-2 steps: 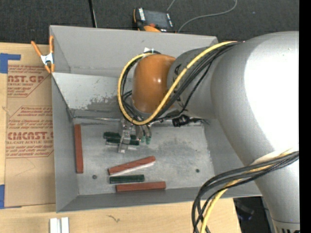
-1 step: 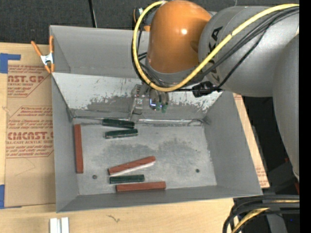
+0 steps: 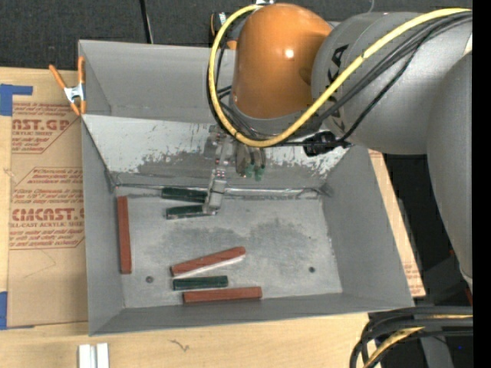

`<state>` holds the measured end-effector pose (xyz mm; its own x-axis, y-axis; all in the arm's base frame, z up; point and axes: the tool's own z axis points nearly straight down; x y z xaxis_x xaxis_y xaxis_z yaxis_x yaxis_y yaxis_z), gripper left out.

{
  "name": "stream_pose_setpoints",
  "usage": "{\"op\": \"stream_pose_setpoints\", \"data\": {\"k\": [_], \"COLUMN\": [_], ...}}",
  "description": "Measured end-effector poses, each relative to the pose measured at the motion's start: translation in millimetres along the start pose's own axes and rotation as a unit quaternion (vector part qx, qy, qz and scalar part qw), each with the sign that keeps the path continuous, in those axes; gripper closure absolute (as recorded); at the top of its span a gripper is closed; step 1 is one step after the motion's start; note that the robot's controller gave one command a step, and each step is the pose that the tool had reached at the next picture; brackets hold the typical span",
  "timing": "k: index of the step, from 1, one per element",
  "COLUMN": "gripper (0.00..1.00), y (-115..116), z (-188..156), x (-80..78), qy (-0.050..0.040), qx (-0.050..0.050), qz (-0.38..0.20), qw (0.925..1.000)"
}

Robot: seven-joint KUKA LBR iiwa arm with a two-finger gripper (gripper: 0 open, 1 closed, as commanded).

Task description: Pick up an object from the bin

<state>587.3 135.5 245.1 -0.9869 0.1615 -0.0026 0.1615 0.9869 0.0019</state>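
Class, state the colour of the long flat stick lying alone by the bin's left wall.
The long flat stick is reddish-brown, clearest in the camera view.

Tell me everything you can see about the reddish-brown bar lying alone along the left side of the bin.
The reddish-brown bar is a long, slim, straight stick with squared ends and a matte surface, perhaps plastic or painted wood. It looks whole. It lies flat on the floor of the bin, running front to back beside the foot of the left wall. Only the floor touches it; the other bars lie apart, to its right.
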Motion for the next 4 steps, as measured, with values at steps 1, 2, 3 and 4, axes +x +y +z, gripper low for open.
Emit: {"op": "stream_pose_setpoints", "data": {"k": [1, 2, 3, 4], "gripper": [0.0, 0.0, 1.0, 1.0], "y": [-36, -39, -39, -5], "z": [146, 176, 172, 7], "x": [52.4, 86.2, 85.1, 62.9], "qy": [0.005, 0.0021, 0.0025, -0.0037], "qx": [0.002, 0.0, 0.0, 0.0], "qz": [-0.116, -0.226, -0.225, -0.242], "qw": [0.9933, 0.9741, 0.9743, 0.9703]}}
